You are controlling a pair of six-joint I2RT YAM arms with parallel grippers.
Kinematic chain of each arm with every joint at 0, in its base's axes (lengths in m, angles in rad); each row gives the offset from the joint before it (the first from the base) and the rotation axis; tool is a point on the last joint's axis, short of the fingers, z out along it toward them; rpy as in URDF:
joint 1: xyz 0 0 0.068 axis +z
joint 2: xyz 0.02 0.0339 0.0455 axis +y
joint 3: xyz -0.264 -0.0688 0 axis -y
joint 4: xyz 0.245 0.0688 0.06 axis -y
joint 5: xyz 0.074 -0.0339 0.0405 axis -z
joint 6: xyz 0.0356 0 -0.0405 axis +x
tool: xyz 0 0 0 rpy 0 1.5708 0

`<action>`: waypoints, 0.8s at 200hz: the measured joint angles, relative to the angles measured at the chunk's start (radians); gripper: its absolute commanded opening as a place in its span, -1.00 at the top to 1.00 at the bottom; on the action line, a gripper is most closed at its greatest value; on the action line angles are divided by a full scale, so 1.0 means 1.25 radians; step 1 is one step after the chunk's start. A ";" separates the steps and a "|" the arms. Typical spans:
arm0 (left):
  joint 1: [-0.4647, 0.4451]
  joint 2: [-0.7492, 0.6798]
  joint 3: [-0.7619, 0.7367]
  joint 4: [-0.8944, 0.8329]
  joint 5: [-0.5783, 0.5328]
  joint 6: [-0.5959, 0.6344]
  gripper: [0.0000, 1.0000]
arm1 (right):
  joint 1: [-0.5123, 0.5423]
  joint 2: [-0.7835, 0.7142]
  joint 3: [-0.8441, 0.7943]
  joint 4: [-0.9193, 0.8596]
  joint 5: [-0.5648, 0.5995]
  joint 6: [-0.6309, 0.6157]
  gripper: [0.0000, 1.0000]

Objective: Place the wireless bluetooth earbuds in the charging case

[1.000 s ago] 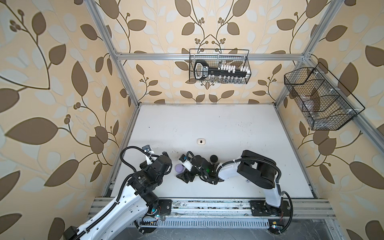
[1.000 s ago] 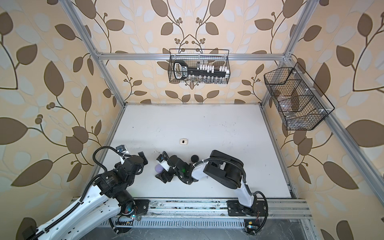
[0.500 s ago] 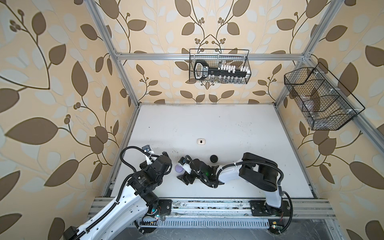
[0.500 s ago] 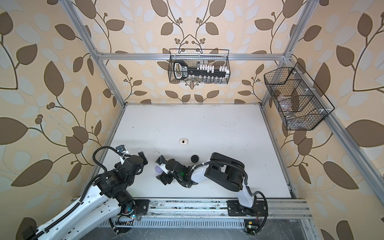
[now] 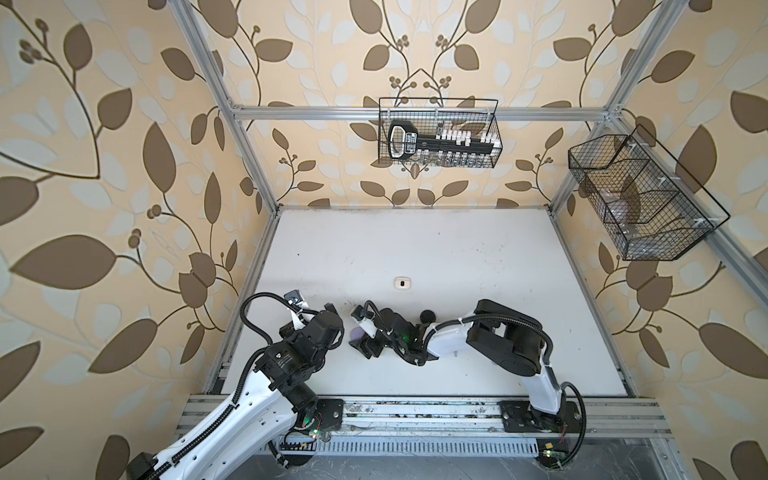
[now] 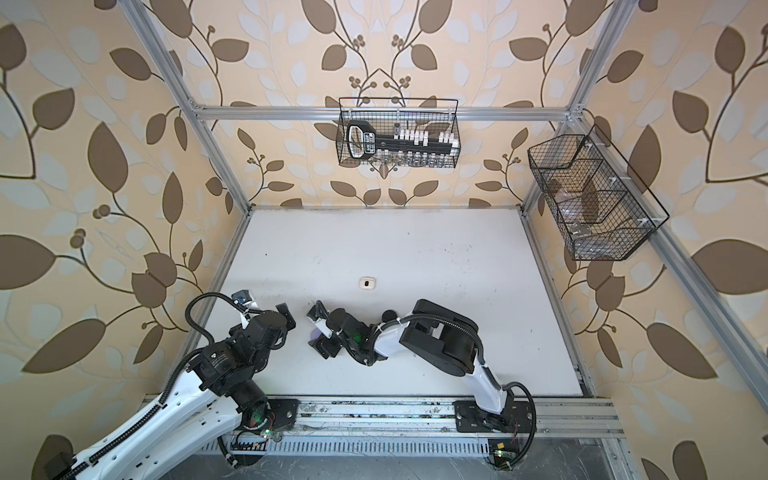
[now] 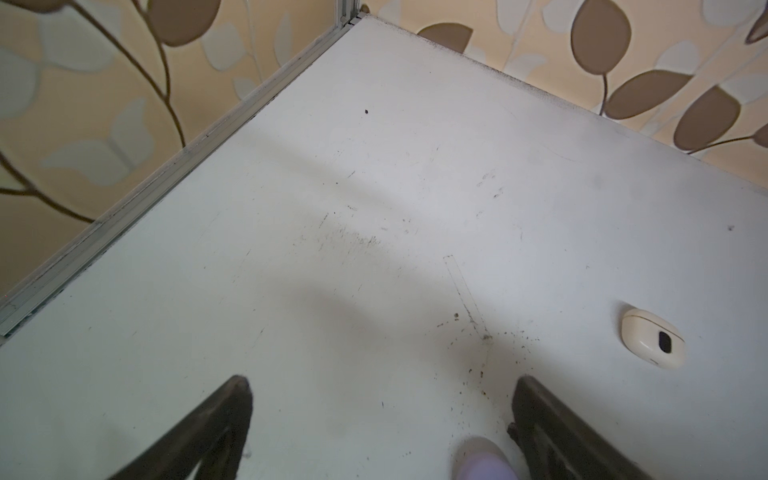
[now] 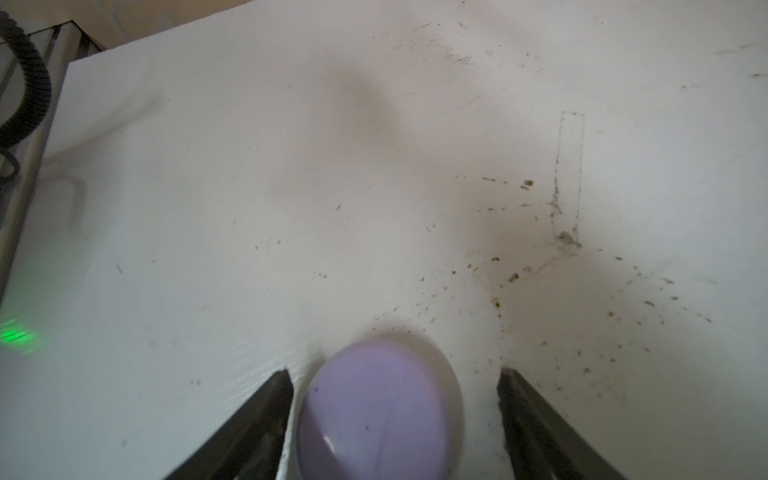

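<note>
Two charging cases are confirmed on the white table (image 5: 457, 257).

Item 1: the lavender charging case (image 8: 376, 415) is closed and dome-shaped. It lies near the table's front edge, left of centre in both top views. The right gripper (image 8: 395, 374) is lowered around it with jaws open, one finger on each side. Bare table shows between the case and each finger, a narrow strip on one side and a wide one on the other. No grip is made.

Item 2: the white charging case (image 7: 652, 338) is closed and has a dark oval mark on its upper face. It lies alone nearer the table's middle, well apart from both grippers.

The left gripper (image 7: 382, 382) has its jaws spread fully, with mostly bare table between them. The left wrist view shows the edge of the lavender charging case just beside one finger. In both top views this gripper sits immediately left of that case.

A small black round item (image 5: 427, 316) lies against the right arm and is partly covered by it.

The earbuds cannot be made out in any view.

Surface condition: scuffs and brown specks around the lavender charging case.

Fixtures: a wire basket (image 5: 438, 137) holding a black-and-white rack hangs on the rear wall. A second wire basket (image 5: 640, 199) hangs on the right wall.
</note>
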 measured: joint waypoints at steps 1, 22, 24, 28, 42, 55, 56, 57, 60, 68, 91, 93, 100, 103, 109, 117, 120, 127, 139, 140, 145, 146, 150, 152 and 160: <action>0.000 0.000 0.000 0.000 0.000 0.000 -0.98 | 0.000 0.000 0.001 0.000 0.000 0.000 -0.50; 0.000 0.000 0.000 0.000 0.003 0.000 -0.98 | 0.000 0.002 0.002 0.001 0.002 -0.002 -0.43; 0.000 0.000 0.000 0.000 0.003 0.000 -0.98 | 0.001 0.002 0.002 0.002 0.003 -0.002 -0.43; 0.000 0.000 0.000 0.000 0.003 0.000 -0.98 | 0.001 0.002 0.002 0.001 0.005 -0.002 -0.42; 0.000 0.000 0.000 0.000 0.003 0.000 -0.98 | 0.005 0.002 0.002 -0.001 0.018 -0.003 -0.41; 0.000 0.000 0.000 0.000 0.003 0.000 -0.98 | 0.010 0.002 0.002 -0.002 0.031 -0.005 -0.40; 0.000 0.000 0.000 0.000 0.003 0.000 -0.98 | 0.011 0.002 0.002 -0.002 0.032 -0.005 -0.40; 0.000 0.000 0.000 0.000 0.003 0.000 -0.98 | 0.011 0.002 0.002 -0.002 0.033 -0.005 -0.40; 0.000 0.000 0.000 0.000 0.003 0.000 -0.98 | 0.012 0.002 0.002 -0.002 0.036 -0.006 -0.40; 0.000 0.000 0.000 0.000 0.003 0.000 -0.98 | 0.015 0.002 0.002 -0.003 0.042 -0.006 -0.39; 0.000 0.000 0.000 0.000 0.003 0.000 -0.98 | 0.020 0.002 0.002 -0.005 0.058 -0.009 -0.38; 0.000 0.000 0.000 0.000 0.003 0.000 -0.98 | 0.021 0.002 0.002 -0.006 0.060 -0.009 -0.38; 0.000 0.000 0.000 0.000 0.003 0.000 -0.98 | 0.022 0.002 0.001 -0.006 0.063 -0.011 -0.37; 0.000 0.000 0.000 0.000 0.003 0.000 -0.98 | 0.023 0.002 0.000 -0.006 0.066 -0.012 -0.37; 0.000 0.000 0.000 0.000 0.003 0.000 -0.98 | 0.025 0.002 -0.001 -0.005 0.069 -0.013 -0.37; 0.000 0.000 0.000 0.000 0.003 0.000 -0.98 | 0.027 0.002 -0.003 -0.002 0.074 -0.014 -0.37; 0.000 0.000 0.000 0.000 0.003 0.000 -0.98 | 0.027 0.002 -0.003 -0.002 0.075 -0.015 -0.37; 0.000 0.000 0.000 0.000 0.003 0.000 -0.98 | 0.029 0.002 -0.005 0.000 0.079 -0.016 -0.35; 0.000 0.000 0.000 0.000 0.003 0.000 -0.98 | 0.031 0.002 -0.007 0.003 0.084 -0.017 -0.29; 0.000 0.000 0.000 0.000 0.003 0.000 -0.98 | 0.031 0.002 -0.007 0.003 0.085 -0.017 -0.29; 0.000 0.000 0.000 0.000 0.004 0.000 -0.98 | 0.031 0.002 -0.008 0.005 0.086 -0.017 -0.26; 0.000 -0.001 0.000 0.000 0.004 0.000 -0.98 | 0.031 0.002 -0.008 0.005 0.086 -0.017 -0.25; 0.000 0.000 0.000 0.000 0.004 0.000 -0.98 | 0.032 0.002 -0.009 0.006 0.086 -0.017 -0.23; 0.000 -0.001 0.000 0.000 0.004 0.000 -0.98 | 0.032 0.002 -0.009 0.006 0.086 -0.016 -0.22; 0.000 0.000 0.000 0.000 0.006 0.000 -0.98 | 0.032 0.002 -0.009 0.006 0.087 -0.017 -0.17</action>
